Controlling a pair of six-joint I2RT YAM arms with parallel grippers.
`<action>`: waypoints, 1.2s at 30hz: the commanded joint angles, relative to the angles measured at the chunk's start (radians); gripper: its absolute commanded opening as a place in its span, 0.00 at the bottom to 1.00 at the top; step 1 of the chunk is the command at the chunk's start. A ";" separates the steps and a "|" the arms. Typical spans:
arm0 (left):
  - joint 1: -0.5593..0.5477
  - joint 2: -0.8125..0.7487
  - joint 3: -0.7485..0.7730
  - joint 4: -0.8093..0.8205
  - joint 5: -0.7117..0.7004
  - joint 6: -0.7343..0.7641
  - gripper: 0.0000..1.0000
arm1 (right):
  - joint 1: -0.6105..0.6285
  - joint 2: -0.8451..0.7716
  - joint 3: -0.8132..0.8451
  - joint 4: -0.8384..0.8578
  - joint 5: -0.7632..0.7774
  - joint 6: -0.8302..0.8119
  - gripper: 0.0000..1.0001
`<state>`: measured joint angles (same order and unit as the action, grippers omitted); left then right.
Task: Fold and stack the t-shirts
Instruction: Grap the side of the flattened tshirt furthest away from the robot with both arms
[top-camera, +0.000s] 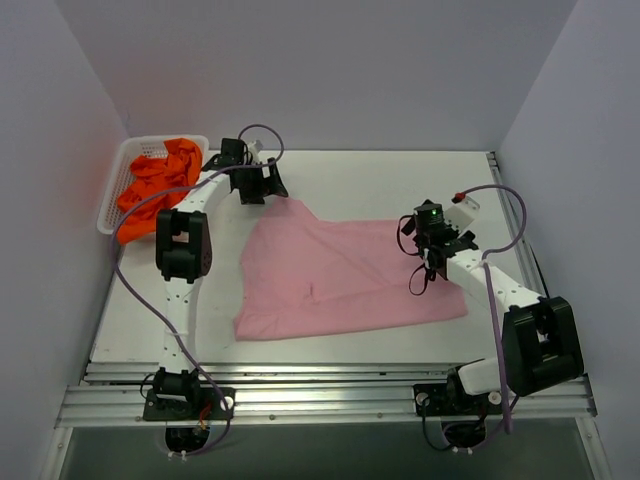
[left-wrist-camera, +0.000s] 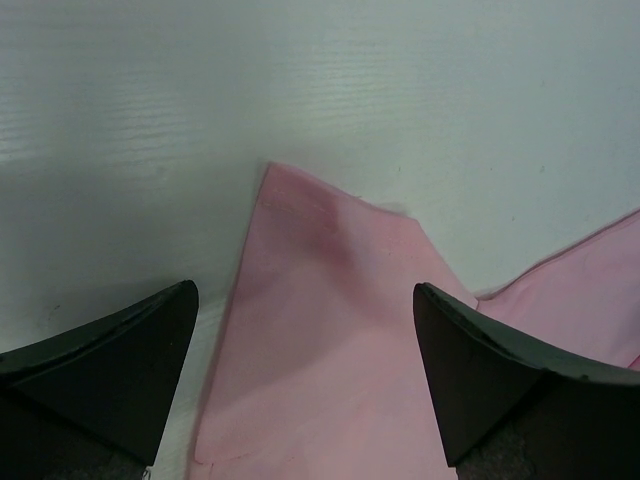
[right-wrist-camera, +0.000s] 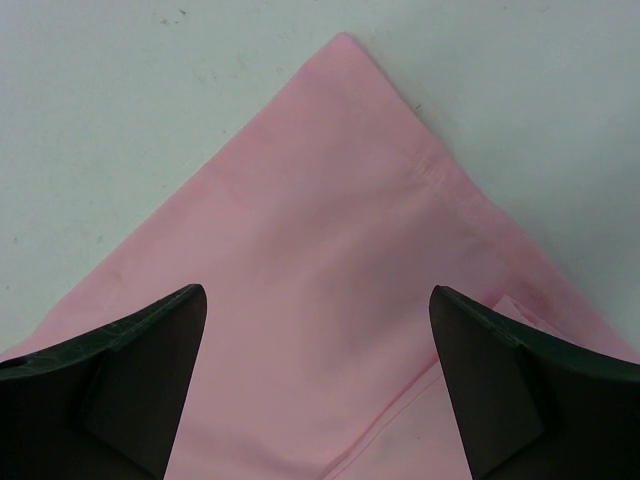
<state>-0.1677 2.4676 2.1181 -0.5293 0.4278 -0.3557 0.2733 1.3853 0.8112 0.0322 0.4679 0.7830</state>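
Note:
The light pink t-shirt (top-camera: 335, 275) lies spread flat in the middle of the white table. My left gripper (top-camera: 262, 186) is open above the shirt's far left corner; in the left wrist view that pink corner (left-wrist-camera: 320, 330) lies between my two dark fingers (left-wrist-camera: 110, 365). My right gripper (top-camera: 432, 243) is open above the shirt's far right corner, and the right wrist view shows that pointed pink corner (right-wrist-camera: 330, 270) between the fingers (right-wrist-camera: 500, 375). Neither gripper holds cloth. Orange t-shirts (top-camera: 160, 185) are heaped in the basket at the far left.
The white mesh basket (top-camera: 118, 185) stands at the table's far left corner, with orange cloth spilling over its near edge. Grey walls close in the back and both sides. A metal rail (top-camera: 320, 395) runs along the near edge.

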 joint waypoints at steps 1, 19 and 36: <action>-0.012 0.028 0.069 -0.047 0.020 0.009 1.00 | -0.026 -0.046 -0.021 0.003 0.008 -0.011 0.90; -0.075 0.100 0.236 -0.230 -0.066 0.018 0.78 | -0.068 -0.091 -0.037 -0.011 -0.003 -0.024 0.90; -0.075 0.166 0.295 -0.241 -0.092 0.009 0.02 | -0.285 0.239 0.167 0.057 -0.127 -0.074 0.87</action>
<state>-0.2405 2.6102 2.3646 -0.7666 0.3405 -0.3550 0.0284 1.5616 0.9012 0.0666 0.3798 0.7322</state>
